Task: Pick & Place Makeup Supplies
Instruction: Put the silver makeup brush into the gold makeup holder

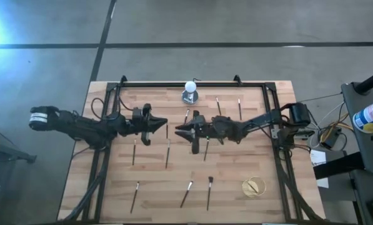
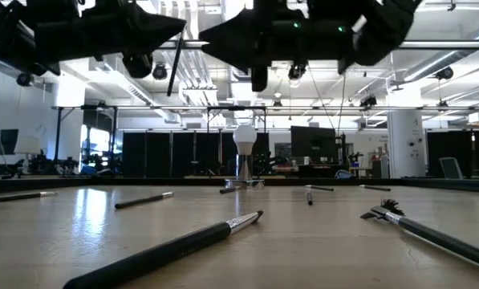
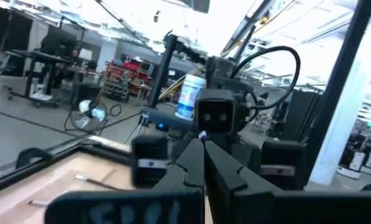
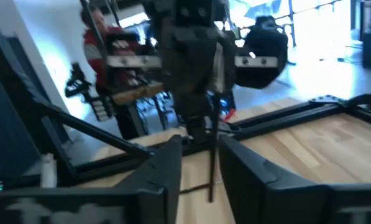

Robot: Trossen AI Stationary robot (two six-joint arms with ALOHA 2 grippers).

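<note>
My left gripper (image 1: pixel 164 125) hovers over the table's middle, shut on a thin dark makeup brush (image 2: pixel 175 63). My right gripper (image 1: pixel 179 130) faces it from the right, open. In the right wrist view its fingers (image 4: pixel 166 177) stand on either side of that brush (image 4: pixel 213 158), and I see no touch. Several more brushes lie flat on the wood, such as two (image 1: pixel 134 152) (image 1: pixel 167 153) below the grippers and three (image 1: pixel 186 194) along the near edge. The low view shows one (image 2: pixel 183 245) close by. My left gripper pinches the brush near its upper end (image 2: pixel 180 38) between its two fingers. The fingers lie level, pointing toward the table's right, across the brush. The brush hangs below them, slightly tilted and lifted clear of the table.
A white ball on a round grey base (image 1: pixel 190 91) stands at the far edge, with brushes (image 1: pixel 218 105) (image 1: pixel 239 109) near it. A gold wire coil (image 1: pixel 253 186) lies near the right front corner. A black frame (image 1: pixel 192 83) borders the table.
</note>
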